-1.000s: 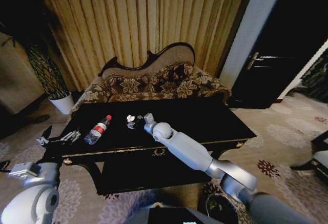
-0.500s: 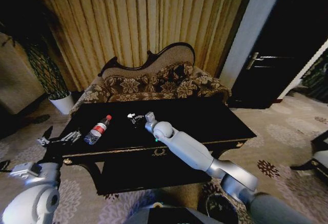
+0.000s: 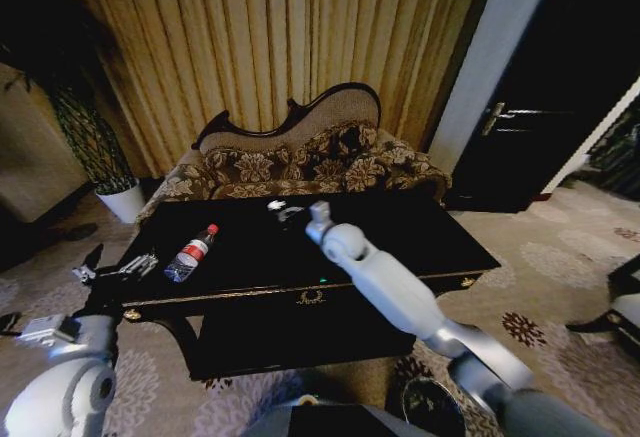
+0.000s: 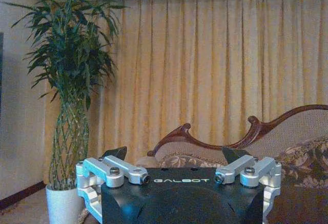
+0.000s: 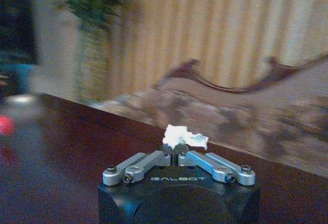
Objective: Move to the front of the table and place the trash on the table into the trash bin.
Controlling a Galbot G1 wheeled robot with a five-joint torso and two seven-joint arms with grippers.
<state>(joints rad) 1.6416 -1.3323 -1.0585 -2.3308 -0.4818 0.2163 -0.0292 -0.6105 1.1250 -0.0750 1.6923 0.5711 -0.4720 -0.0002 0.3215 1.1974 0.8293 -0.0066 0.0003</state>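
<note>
White crumpled scrap [image 5: 184,136] is clamped in the right pincer [image 5: 175,148], fingers closed together on it, scrap sticking out past the tips. From the head view the right pincer [image 3: 283,209] is over the far part of the glossy black tabletop [image 3: 420,242], near the sofa-side edge, arm reaching in from the lower right across the front edge. Scrap [image 3: 276,205] shows as a small white spot at the pincer tip; can't tell from this view whether it's touching the tabletop or just above it. Bottle [image 3: 191,253] with red cap and label lies on its side on the left part of the tabletop, well apart from the right pincer, cap pointing toward the sofa [image 3: 300,162]. Bin [image 3: 432,404] sits on the carpet in front of the tabletop, on the right, below the right arm, partly hidden by it. Left pincer [image 3: 117,269] hangs just off the left end of the tabletop, near the bottle but not touching it; in the left wrist view its fingers [image 4: 115,153] stand apart, nothing between them, left pincer [image 4: 177,155] facing the curtain, plant [image 4: 72,80] and sofa back.
</note>
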